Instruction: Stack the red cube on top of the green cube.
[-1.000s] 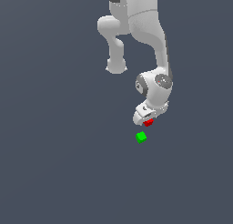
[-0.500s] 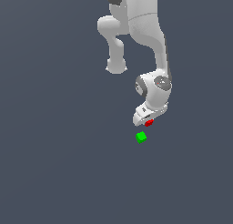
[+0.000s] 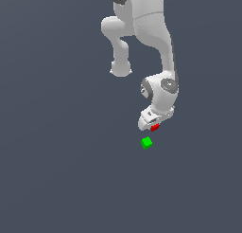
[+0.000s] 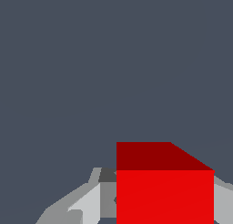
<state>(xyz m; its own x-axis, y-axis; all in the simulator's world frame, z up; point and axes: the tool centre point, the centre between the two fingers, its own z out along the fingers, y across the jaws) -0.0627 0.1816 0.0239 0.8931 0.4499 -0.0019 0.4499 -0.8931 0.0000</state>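
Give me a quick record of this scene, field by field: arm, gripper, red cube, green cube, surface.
arm: one white arm, bent down over the surface
gripper: gripper at the red cube, fingers on both sides of it in the wrist view
red cube: red cube between the gripper's fingers
green cube: green cube alone on the surface, below the gripper in the exterior view; not in the wrist view
surface: plain dark grey surface
stack: not yet made

arm: smooth white, faint sheen, plastic-like | tool: matt white and grey | red cube: flat, matt, plain | green cube: matt, plain | surface: uniform matt slate-grey
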